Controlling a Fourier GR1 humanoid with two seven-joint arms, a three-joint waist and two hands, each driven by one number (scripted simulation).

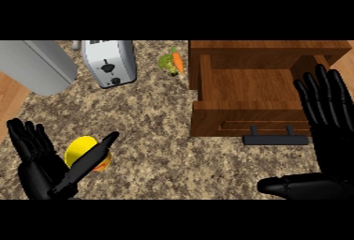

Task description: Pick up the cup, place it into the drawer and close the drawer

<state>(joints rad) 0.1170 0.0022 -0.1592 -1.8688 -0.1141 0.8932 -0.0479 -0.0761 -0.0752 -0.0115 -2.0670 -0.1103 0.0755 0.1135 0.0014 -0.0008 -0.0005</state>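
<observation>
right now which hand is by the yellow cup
The left hand, at the lower left; its thumb shows across the cup. The right hand is over by the open drawer.

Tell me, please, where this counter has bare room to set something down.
The widest bare patch lies centrally, between the toaster, the drawer front and the cup. The open drawer's floor is bare too. Lower left is crowded: the left hand flanks the cup.

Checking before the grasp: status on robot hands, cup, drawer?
Left robot hand open, thumb across cup, no grip. Right robot hand open at open drawer, right side. Toaster, carrot off the path.
</observation>
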